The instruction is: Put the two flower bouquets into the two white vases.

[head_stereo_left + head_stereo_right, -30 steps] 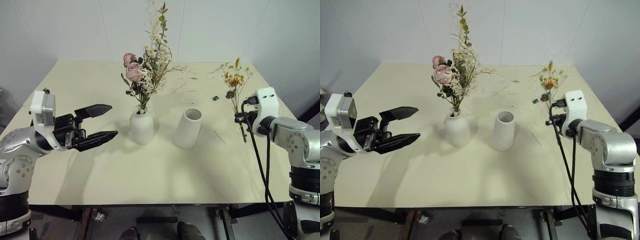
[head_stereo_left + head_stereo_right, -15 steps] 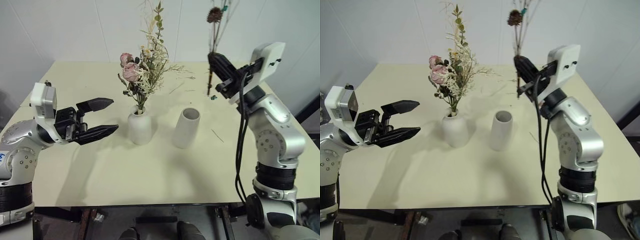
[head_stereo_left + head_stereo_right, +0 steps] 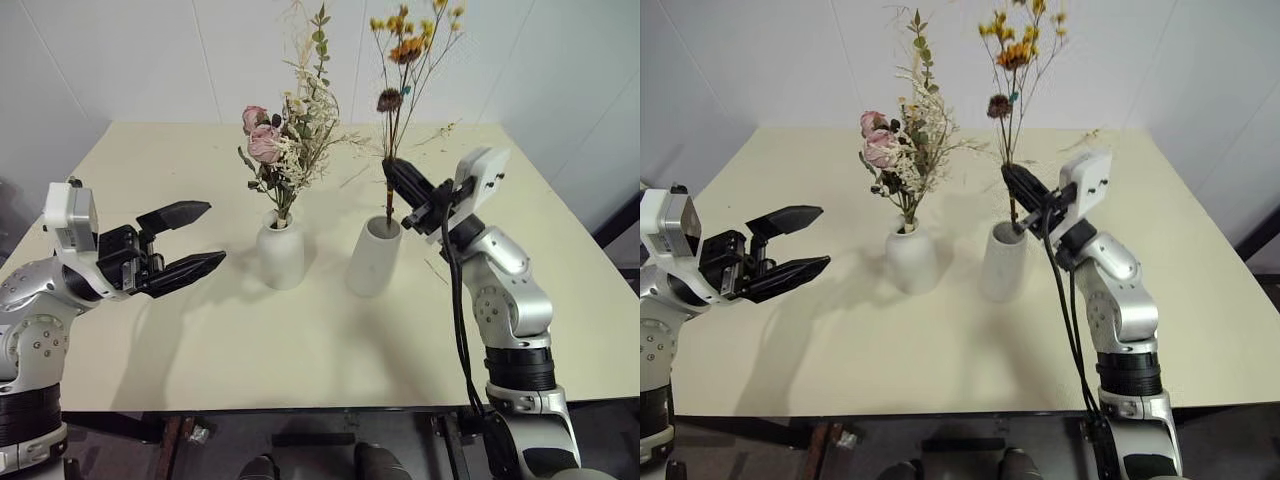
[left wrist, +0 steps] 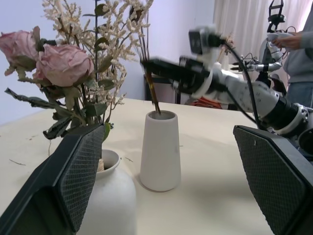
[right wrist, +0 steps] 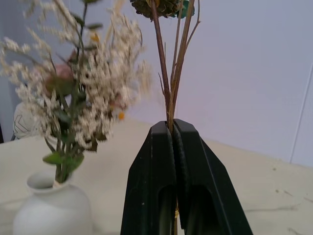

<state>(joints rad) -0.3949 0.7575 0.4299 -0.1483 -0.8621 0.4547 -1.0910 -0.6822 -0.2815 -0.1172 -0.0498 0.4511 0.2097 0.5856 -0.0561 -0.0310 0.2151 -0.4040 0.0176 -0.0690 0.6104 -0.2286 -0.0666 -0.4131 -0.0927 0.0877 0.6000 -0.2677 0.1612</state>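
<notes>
We note the cream table point(image 3: 300, 350) across the middle of the head views, with both white vases standing near its centre. The rounded bottle vase point(image 3: 282, 255), centre-left, already carries the large bunch of pink roses, cream sprigs and green leaves point(image 3: 290, 150), whose tops reach the upper centre of the frame. Just to its right stands the tapered wide-mouthed vase point(image 3: 374, 257). Above it, upper centre-right, rises the thin yellow-orange sprig point(image 3: 405, 60), upright, its stems pinched low down by the right gripper point(image 3: 398, 180), whose two black fingers are pressed together on them; the wrist view confirms the stems clamped between the pads. The stem ends sit at the vase mouth, and in the left wrist view they seem just inside the rim, though we cannot tell how deep. The left gripper point(image 3: 195, 245), at the left-middle of the frame, hangs with its fingers spread wide and nothing between them, well apart from both vases. We judge the second and last placement is in hand. Next the sprig wants lowering straight down until the stems bear inside the vase, then releasing without tipping the vase.
</notes>
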